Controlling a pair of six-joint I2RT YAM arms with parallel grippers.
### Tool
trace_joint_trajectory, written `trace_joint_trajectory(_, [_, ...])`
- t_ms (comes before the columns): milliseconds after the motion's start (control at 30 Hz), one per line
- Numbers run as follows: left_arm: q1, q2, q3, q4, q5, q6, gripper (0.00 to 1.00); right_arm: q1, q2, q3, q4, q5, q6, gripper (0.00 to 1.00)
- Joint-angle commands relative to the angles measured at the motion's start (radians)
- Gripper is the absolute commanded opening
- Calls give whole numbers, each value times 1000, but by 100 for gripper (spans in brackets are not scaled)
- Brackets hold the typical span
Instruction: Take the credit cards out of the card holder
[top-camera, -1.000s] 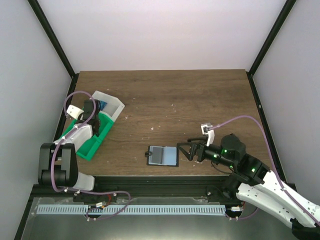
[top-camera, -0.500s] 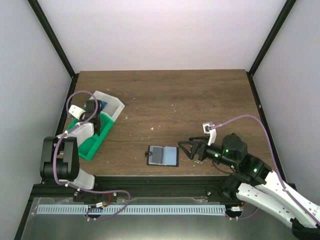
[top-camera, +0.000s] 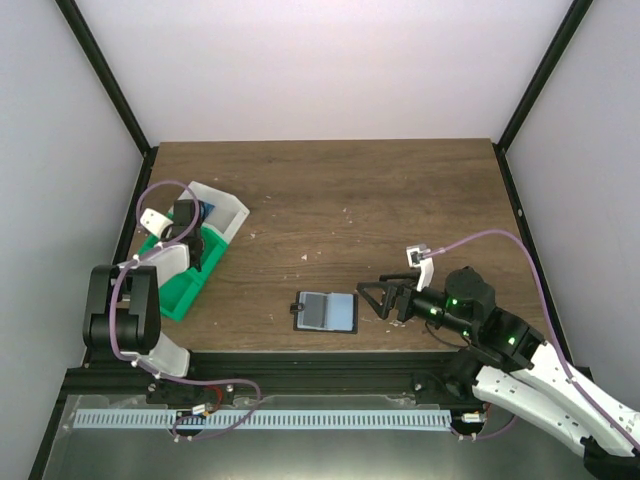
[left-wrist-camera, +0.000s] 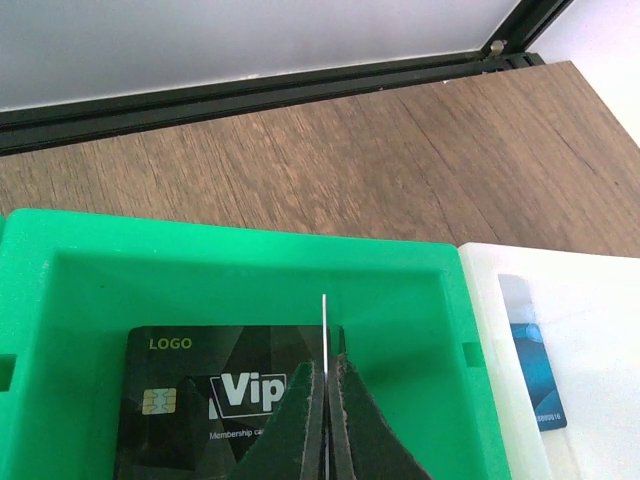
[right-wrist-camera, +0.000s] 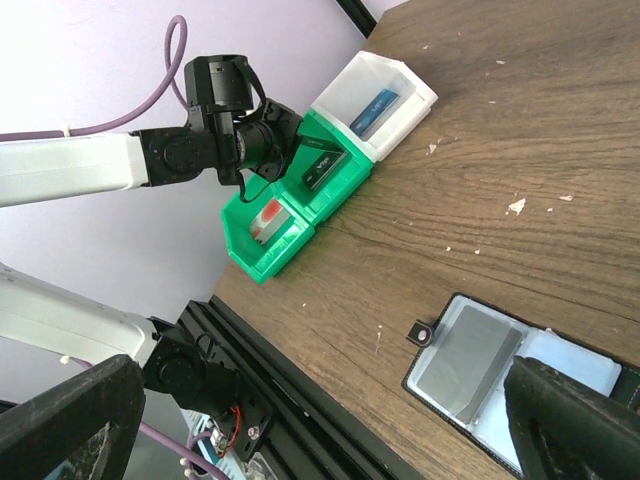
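Closure is recorded at the left gripper (left-wrist-camera: 324, 365): a thin pale card edge (left-wrist-camera: 324, 320) is pinched upright between its fingers, over the green bin (left-wrist-camera: 250, 255) and above a black card (left-wrist-camera: 215, 400) lying there. The right gripper (top-camera: 374, 299) is spread wide and holds nothing.

Change over the last second: the right gripper has been drawn slightly back from the card holder (top-camera: 325, 311), which has stayed open and flat on the table (top-camera: 400, 200) near the front edge. A drop-off is judged to be under way at the left, with the right arm waiting.

View comparison: the right wrist view shows what appears to be a grey card (right-wrist-camera: 470, 360) in one pocket, so extraction is judged unfinished. It also shows a reddish card (right-wrist-camera: 268, 218) in the bin's near compartment. The pinched edge is resolved only by the left wrist view, along with a blue card (left-wrist-camera: 535, 370) in the white bin (left-wrist-camera: 600, 300).
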Motion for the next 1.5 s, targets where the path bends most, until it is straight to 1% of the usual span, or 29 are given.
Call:
trace_joint_trajectory(0, [9, 23, 8, 21, -26, 21, 0, 0, -18, 26, -17, 14, 13, 100])
trace_joint_trajectory(300, [13, 51, 39, -15, -29, 20, 0, 0, -14, 11, -9, 7, 22, 100])
trace_joint_trajectory(467, [14, 56, 49, -43, -32, 21, 2, 0, -21, 5, -9, 14, 22, 100])
trace_joint_trajectory(567, [13, 53, 50, -60, -38, 16, 5, 1, -19, 10, -9, 13, 17, 100])
trace_joint_trajectory(667, [15, 48, 49, -79, -42, 10, 10, 0, -16, 15, -12, 11, 10, 100])
trace_joint_trajectory(833, [15, 40, 64, -110, -51, 1, 15, 0, -11, 17, -12, 12, -1, 100])
trace_joint_trajectory(1200, [14, 33, 122, -200, -48, -19, 24, 0, -3, 25, -13, 7, -3, 100])
trace_joint_trajectory(1367, [14, 19, 129, -239, -48, -44, 25, 0, 4, 36, -29, 2, -9, 100])
trace_joint_trajectory(1467, [14, 21, 144, -292, -72, -80, 30, 0, 7, 46, -47, -1, -11, 100])
